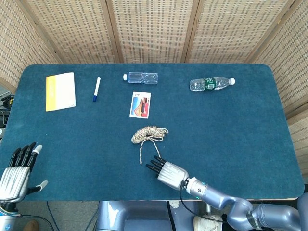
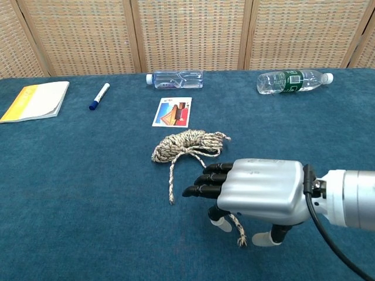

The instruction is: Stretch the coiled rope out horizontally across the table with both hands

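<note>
Two robot hands are yours here. Your right robot hand hovers low over the blue surface, palm down, fingers stretched forward and slightly apart, holding nothing. It sits over the longer loose tail of the rope; the tail's frayed end pokes out from under the palm, between the two downward-pointing fingertips, and whether they touch the cord cannot be told. The coiled bundle lies just ahead of those fingers, and the shorter tail runs down from it to just left of your fingertips.

Your left robot hand is well apart from the rope, at the near left edge of the surface, fingers extended and spread, holding nothing.

Beyond the coil from your right robot hand lies a picture card, then a clear bottle on its side. Farther right is a green-labelled bottle; far left are a blue-capped marker and a yellow notebook.
</note>
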`<state>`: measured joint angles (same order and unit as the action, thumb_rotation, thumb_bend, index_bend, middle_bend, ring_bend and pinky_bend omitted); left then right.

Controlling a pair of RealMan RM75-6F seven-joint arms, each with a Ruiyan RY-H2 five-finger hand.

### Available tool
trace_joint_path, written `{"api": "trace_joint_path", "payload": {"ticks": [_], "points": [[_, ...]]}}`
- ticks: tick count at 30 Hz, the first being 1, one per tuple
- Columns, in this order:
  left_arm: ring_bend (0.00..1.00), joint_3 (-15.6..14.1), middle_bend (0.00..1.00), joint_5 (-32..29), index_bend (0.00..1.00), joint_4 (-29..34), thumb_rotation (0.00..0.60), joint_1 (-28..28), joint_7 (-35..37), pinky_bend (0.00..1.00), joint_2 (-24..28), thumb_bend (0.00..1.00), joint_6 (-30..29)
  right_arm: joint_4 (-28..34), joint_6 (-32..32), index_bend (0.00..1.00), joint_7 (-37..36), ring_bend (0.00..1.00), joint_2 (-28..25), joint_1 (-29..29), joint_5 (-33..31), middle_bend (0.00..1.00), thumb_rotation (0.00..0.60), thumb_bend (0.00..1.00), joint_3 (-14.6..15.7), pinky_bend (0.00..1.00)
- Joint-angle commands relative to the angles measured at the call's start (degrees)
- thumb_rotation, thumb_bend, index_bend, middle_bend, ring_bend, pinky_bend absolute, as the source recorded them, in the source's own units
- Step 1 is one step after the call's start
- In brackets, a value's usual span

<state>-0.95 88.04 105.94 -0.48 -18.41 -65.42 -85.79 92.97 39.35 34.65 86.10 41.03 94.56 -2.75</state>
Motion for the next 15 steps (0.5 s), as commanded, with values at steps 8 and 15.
{"api": "trace_joint_path", "payload": {"ticks": [8, 15], "points": [[0.0, -0.1, 0.0, -0.2, 0.0, 0.1, 0.6, -0.1, 0.0, 0.0, -0.1, 0.05, 0.1, -2.1, 1.1, 0.46, 0.3, 0.0, 2.2, 0.9, -1.7, 0.0, 0.6, 0.27, 1.3, 0.0], [0.0, -0.2, 0.0, -0.2, 0.0, 0.0, 0.6, -0.2, 0.1, 0.0, -0.1, 0.05, 0.1, -3.3, 2.5, 0.47, -0.7, 0.0, 3.3, 1.3, -1.6, 0.0, 0.6, 0.31, 2.0, 0.0]]}}
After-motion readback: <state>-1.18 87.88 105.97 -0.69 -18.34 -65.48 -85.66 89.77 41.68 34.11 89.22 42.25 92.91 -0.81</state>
